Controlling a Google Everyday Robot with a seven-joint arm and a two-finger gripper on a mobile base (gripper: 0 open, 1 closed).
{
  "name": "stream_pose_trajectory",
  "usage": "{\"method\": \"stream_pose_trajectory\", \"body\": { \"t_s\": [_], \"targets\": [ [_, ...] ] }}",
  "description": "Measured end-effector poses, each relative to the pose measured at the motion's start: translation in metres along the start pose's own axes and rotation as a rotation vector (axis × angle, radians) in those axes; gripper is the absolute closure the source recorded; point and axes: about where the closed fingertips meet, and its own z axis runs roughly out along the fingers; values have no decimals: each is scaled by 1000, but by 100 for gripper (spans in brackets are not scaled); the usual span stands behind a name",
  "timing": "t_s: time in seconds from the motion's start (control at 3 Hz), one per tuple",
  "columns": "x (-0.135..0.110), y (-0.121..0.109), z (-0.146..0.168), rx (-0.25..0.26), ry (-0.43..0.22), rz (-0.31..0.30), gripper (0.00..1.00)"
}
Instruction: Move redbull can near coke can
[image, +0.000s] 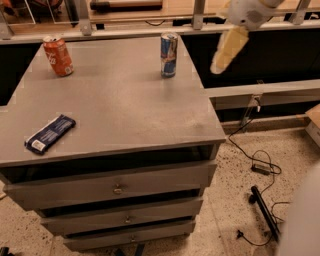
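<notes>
Bench (125, 110): matt grey top, smooth with faint pale scuffing, metal-like; drawer fronts alike, with small shiny metal knobs (118, 189). Redbull can (169, 55) and coke can (58, 56): glossy printed metal, bare silver tops. Wrapper (50, 133): dark-blue film, slight sheen. End effector (222, 57), in the air right of the redbull can, beyond the bench edge: smooth cream plastic-like shell. Floor (240, 210): speckled, stone-like, matt.

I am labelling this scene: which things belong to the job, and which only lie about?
Job: redbull can, coke can, gripper (in the air, right of the redbull can).
Lying about: dark-blue wrapped bar, floor cables.
</notes>
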Motion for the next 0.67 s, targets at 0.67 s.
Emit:
{"method": "stream_pose_trajectory", "body": {
  "t_s": [0.67],
  "targets": [
    [-23, -47, 30, 31, -96, 40, 0]
  ]
}}
